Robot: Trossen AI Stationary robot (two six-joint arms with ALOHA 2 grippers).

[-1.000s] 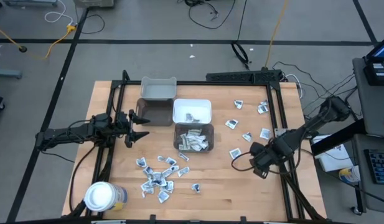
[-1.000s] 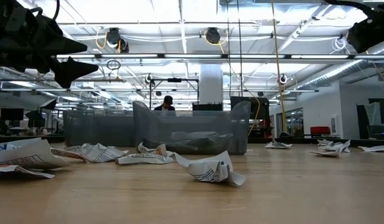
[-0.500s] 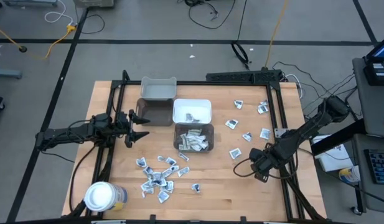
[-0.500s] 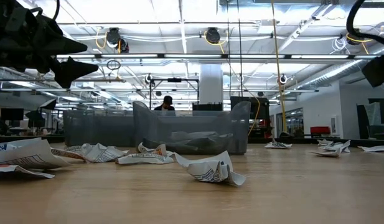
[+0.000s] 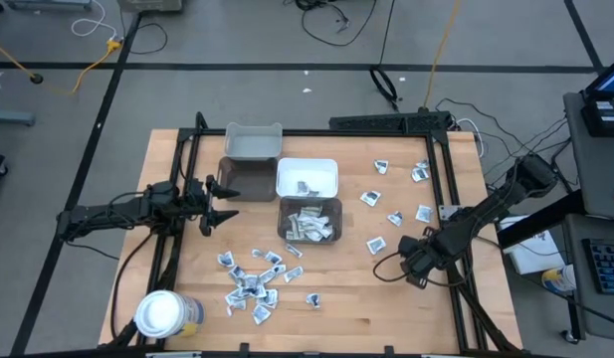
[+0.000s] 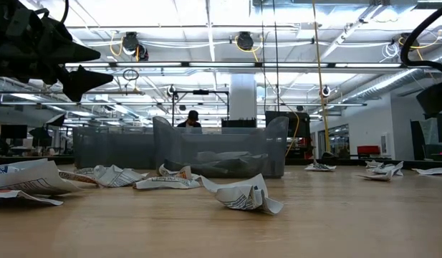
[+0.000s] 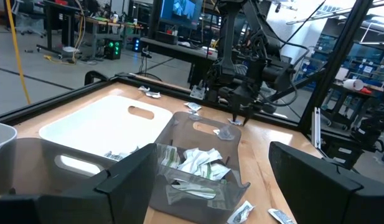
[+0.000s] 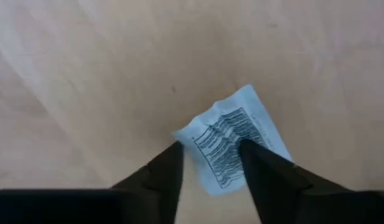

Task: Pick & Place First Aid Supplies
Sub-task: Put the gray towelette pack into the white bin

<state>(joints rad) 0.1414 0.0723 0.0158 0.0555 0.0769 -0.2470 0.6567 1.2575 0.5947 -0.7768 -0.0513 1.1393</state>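
Small white printed packets lie flat on the wooden table: a cluster near the front and scattered ones on the right. More fill the clear grey bin. My right gripper points down at the table's right side, partly open and closing. In the right wrist view its fingers straddle one packet lying flat on the wood. That packet is hidden under the arm in the high view. My left gripper hovers open, left of the bins, holding nothing. My right gripper comes from above, pointing down, with one finger on each side of the packet's printed end. The packet lies flat on the table. Whether the fingertips touch it, I cannot tell.
A white bin with a few packets, a grey bin and a dark bin stand at table centre. A white-lidded round jar sits at the near left corner. A black frame rims the table. A person stands far behind.
My right gripper has come down toward the table and shifted slightly toward the near left, over the packet. In the low view the right arm drops from the top right corner to mid-height at the right edge. The left arm and the packets have stayed put.
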